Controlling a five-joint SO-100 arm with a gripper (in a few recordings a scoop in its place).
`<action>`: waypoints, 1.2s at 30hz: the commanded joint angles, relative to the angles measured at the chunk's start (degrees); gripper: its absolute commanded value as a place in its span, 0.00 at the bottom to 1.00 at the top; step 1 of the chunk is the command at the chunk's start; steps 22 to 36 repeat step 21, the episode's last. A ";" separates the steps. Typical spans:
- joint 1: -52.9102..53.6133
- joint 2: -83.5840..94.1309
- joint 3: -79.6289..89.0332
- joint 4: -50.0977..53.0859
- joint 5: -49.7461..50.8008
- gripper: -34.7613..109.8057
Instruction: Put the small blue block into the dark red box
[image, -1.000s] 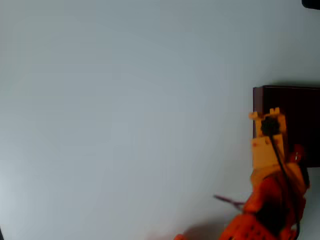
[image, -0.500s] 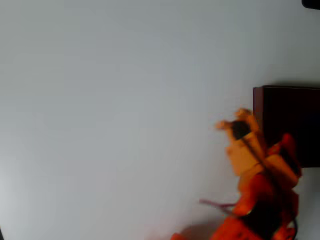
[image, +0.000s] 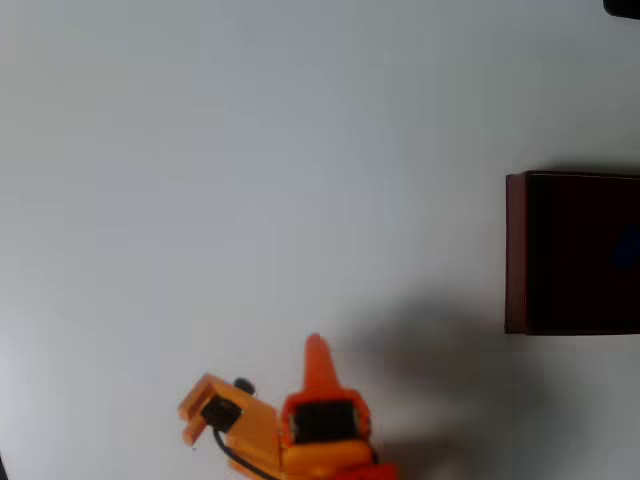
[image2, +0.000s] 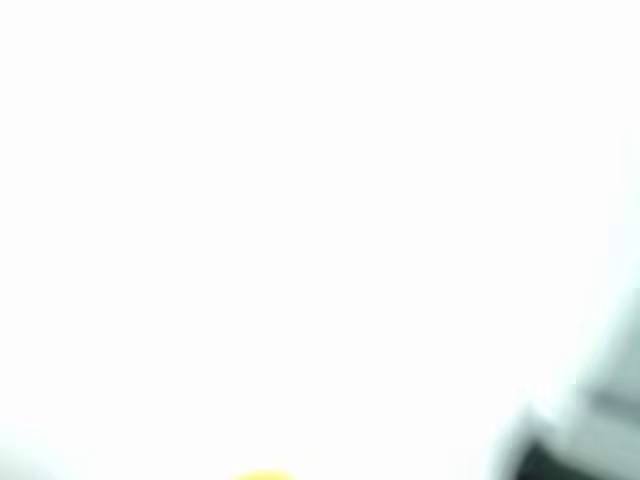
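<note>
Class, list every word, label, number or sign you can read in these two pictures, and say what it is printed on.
None can be read. In the overhead view the dark red box, the orange arm and the pale table show no print. The wrist view is washed out white, with nothing legible.

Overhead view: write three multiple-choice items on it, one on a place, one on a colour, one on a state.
1. Where does the large square dark red box lie?
A. at the right edge
B. at the left edge
C. in the middle

2. What colour is the robot arm?
A. blue
B. orange
C. green

3. How is the box's top?
A. shut with a lid
B. open
C. covered by the arm

Key:
1 A: the box runs off the picture's right edge.
2 B: the arm's parts at the bottom edge are orange.
3 B: the near-black interior shows, and the arm is well apart from it.
</note>
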 joint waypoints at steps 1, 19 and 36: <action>-8.00 1.76 4.66 1.85 -1.41 0.24; -16.44 1.76 12.04 -0.44 -2.46 0.24; -16.44 1.76 12.04 -0.44 -2.46 0.24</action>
